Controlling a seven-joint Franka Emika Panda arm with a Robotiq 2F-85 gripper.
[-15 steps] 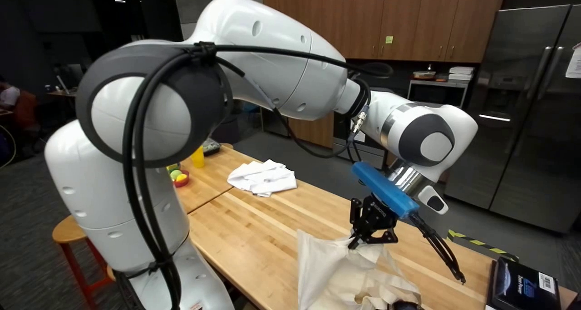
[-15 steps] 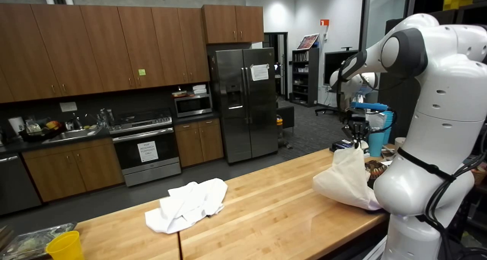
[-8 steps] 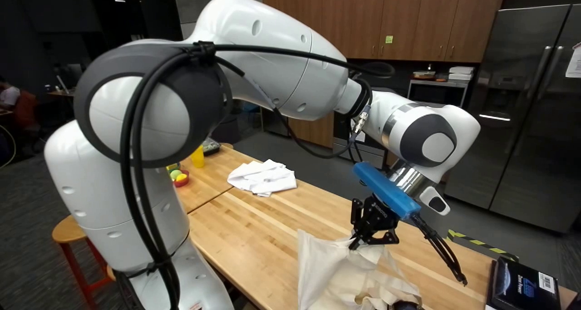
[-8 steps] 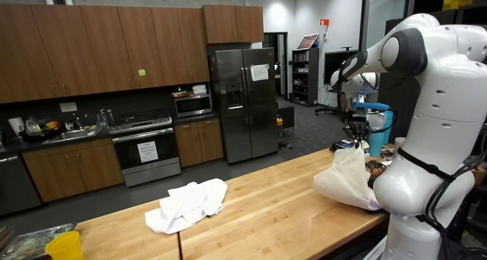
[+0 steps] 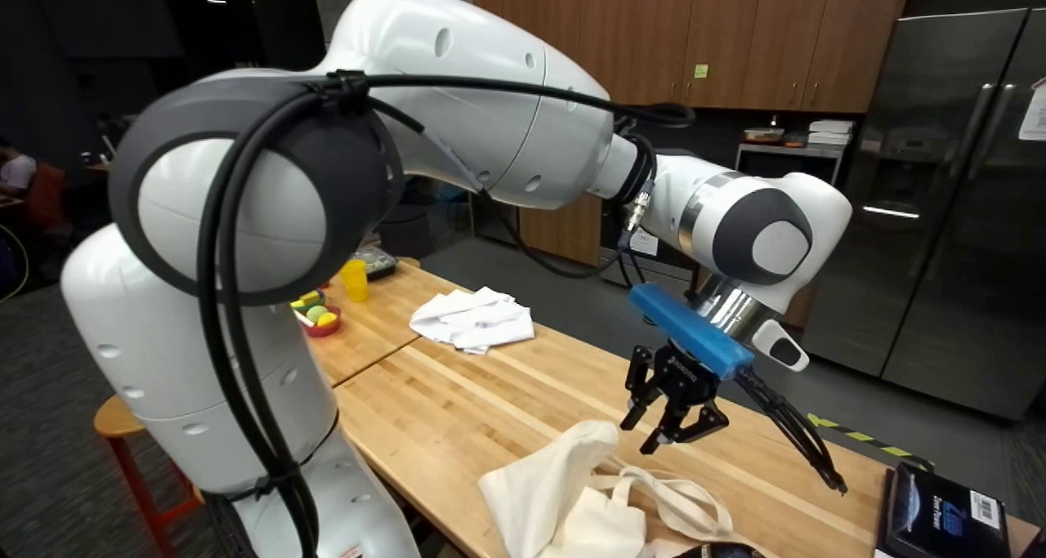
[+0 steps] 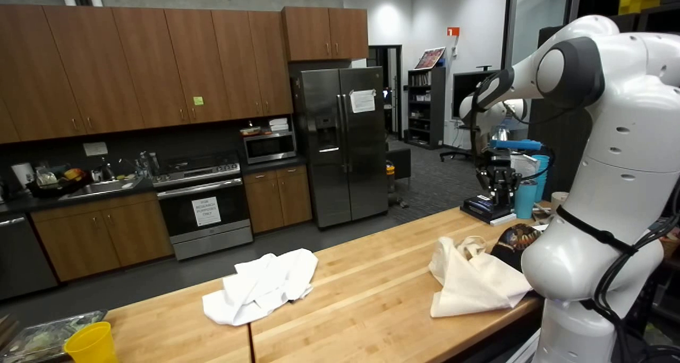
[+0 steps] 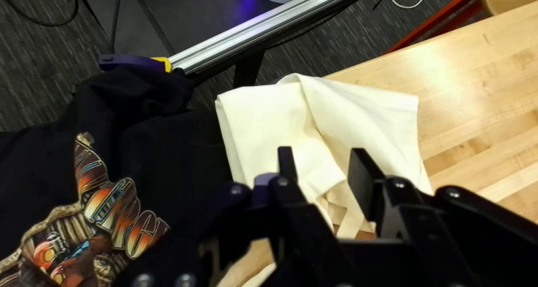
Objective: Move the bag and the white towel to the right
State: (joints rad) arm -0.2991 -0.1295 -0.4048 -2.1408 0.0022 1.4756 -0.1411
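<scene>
With jaws parted on the gripper (image 5: 639, 433), hovers near the slumped bag (image 6: 475, 286) — well apart from the white towel (image 6: 260, 288).

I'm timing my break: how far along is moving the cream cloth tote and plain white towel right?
Looks done: the cream cloth tote with loop handles lies toward the right of the wooden table in an exterior view.
In hand: nothing; the black hand is open, clear of the tote.
Remaining: the plain white towel lies crumpled, left of the tote there.
</scene>
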